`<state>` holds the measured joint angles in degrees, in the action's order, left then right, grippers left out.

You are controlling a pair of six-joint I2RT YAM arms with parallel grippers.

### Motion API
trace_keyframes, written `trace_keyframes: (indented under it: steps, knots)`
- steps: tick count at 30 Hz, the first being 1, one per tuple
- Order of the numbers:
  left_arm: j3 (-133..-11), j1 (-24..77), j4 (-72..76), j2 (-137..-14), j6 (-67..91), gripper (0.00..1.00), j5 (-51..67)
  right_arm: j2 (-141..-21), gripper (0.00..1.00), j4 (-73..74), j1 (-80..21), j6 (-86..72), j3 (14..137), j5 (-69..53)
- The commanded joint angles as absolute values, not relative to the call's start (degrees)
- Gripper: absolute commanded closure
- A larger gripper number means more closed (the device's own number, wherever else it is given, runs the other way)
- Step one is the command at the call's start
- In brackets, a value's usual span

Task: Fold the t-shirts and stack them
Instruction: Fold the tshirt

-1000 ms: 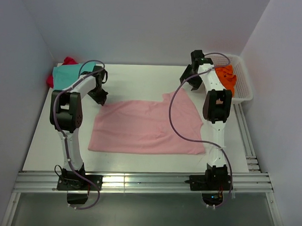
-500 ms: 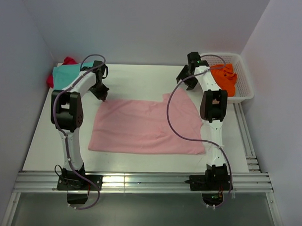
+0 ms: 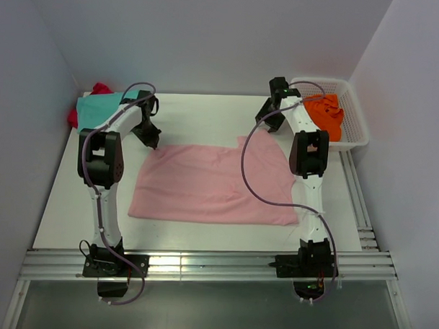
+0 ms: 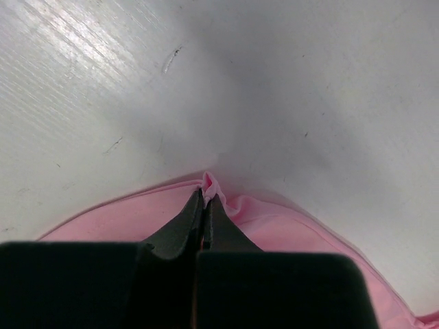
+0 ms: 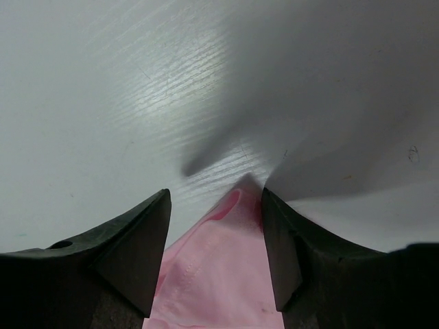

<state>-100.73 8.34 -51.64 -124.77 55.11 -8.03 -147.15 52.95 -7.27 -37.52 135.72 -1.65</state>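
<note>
A pink t-shirt (image 3: 212, 182) lies spread flat in the middle of the white table. My left gripper (image 3: 152, 142) is at its far left corner, shut on a pinch of the pink t-shirt (image 4: 210, 184). My right gripper (image 3: 268, 124) is at the shirt's far right corner, open, its fingers (image 5: 137, 233) standing on either side of the pink corner (image 5: 233, 226) without closing on it. A folded teal t-shirt (image 3: 99, 107) lies at the far left corner on a red one (image 3: 99, 88). An orange t-shirt (image 3: 326, 113) is crumpled in the basket.
A white plastic basket (image 3: 355, 111) stands at the far right corner of the table. The white table (image 3: 207, 113) is bounded by walls at the back and both sides, with metal rails along the near edge (image 3: 201, 265).
Both grippers have moved slightly inward and toward the shirt's far corners. The left gripper now pinches the far left corner. The shirt has barely moved.
</note>
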Motion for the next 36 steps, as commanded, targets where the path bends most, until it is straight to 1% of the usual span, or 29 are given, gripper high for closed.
trace_keyframes:
  steps: [1, 2, 4, 6, 7, 8, 10, 11, 12, 13, 20, 27, 36]
  knots:
    - [-101.78, 8.53, -50.54, -125.07, 53.97, 1.0, -6.68, -145.37, 0.38, 57.74, -7.74, -36.39, 134.3, 1.13]
    - [-101.95, 8.44, -50.54, -125.07, 53.96, 1.0, -6.68, -145.55, 0.41, 58.09, -7.82, -36.04, 134.47, 1.32]
    - [-101.78, 8.18, -50.19, -124.98, 53.79, 1.0, -6.51, -145.46, 0.49, 58.79, -7.82, -36.03, 134.21, 1.58]
    - [-101.43, 7.91, -49.75, -124.98, 53.79, 1.0, -6.33, -144.93, 0.57, 58.8, -7.74, -36.38, 132.9, 1.41]
    - [-101.34, 7.74, -49.66, -124.98, 53.62, 1.0, -6.33, -144.67, 0.59, 58.54, -7.82, -36.47, 132.19, 1.32]
    - [-101.25, 7.65, -49.57, -124.98, 53.53, 1.0, -6.24, -143.88, 0.64, 58.27, -7.74, -36.74, 130.62, 1.32]
    - [-100.72, 7.56, -49.4, -124.98, 53.44, 1.0, -6.15, -143.44, 0.76, 58.09, -7.91, -37.0, 129.47, 1.32]
    - [-100.11, 7.47, -49.22, -124.89, 53.35, 1.0, -6.07, -143.26, 0.85, 58.27, -7.91, -37.09, 129.38, 1.84]
    - [-99.85, 7.38, -49.04, -124.72, 53.35, 1.0, -5.98, -143.35, 0.96, 58.62, -8.08, -37.18, 129.55, 1.93]
    - [-99.41, 7.38, -48.61, -124.28, 53.35, 1.0, -6.06, -143.44, 0.99, 59.15, -8.09, -37.0, 129.64, 1.93]
    - [-98.35, 7.03, -48.34, -123.57, 53.09, 1.0, -6.42, -141.69, 1.0, 59.06, -8.17, -37.0, 128.32, 2.11]
    - [-100.54, 6.94, -49.22, -122.96, 53.35, 1.0, -6.42, -138.96, 1.0, 60.38, -8.09, -36.83, 131.48, 2.02]
    - [-102.13, 6.86, -49.75, -119.71, 53.79, 1.0, -6.94, -130.35, 1.0, 59.24, -8.17, -36.12, 127.97, 0.88]
